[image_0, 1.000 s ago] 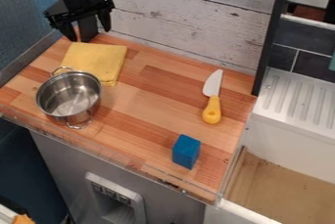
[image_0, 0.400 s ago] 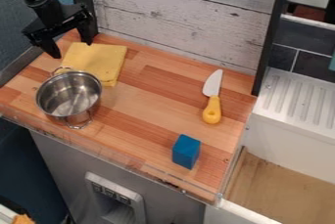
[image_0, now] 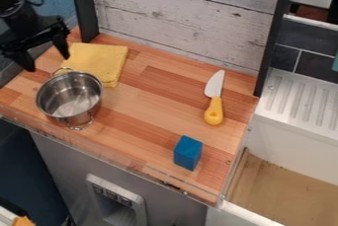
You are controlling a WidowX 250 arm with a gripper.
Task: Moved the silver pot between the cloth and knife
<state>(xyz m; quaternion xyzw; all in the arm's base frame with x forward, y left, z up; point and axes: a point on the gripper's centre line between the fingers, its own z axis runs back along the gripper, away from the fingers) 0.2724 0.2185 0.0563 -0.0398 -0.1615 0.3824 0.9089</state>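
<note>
Ease the gripper (image_0: 47, 62), with jaws parted and empty, toward the pot (image_0: 69, 97), near and to the lower right of these jaws in the view, straddle its rim (image_0: 43, 83), clench firmly, then lift level, clear of the cloth (image_0: 99, 62) beside the jaws.

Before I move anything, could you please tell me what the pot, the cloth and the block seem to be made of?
The pot looks like polished metal, given its mirror-like shine. The cloth seems a soft matte fabric, lying folded. The block has flat blue faces, perhaps painted wood or plastic.
</note>
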